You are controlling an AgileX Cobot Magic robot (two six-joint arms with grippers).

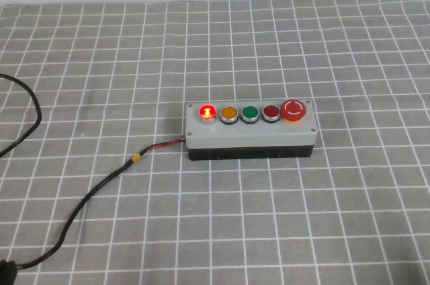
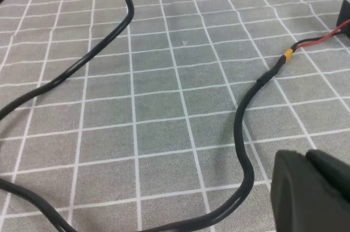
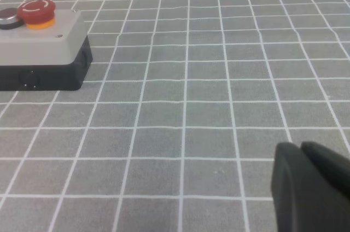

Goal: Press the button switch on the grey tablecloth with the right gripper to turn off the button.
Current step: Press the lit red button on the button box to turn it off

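Far left of the tool (image 3: 311,188), the button switch (image 3: 41,51).

Button switch (image 1: 250,132) mid tablecloth (image 1: 336,43); cable (image 1: 101,187) runs off left; button (image 1: 207,112) leftmost of 5.

1 switch box (image 1: 250,136) – 5 btns, 1 lit red btn (image 1: 207,111) – 1 cable (image 1: 101,187), 1 cloth (image 1: 336,218)

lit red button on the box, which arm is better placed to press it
Left, by position: the lit red button sits at the box's cable end, seen by the left wrist view. The right wrist view faces the far end, though the task names the right.
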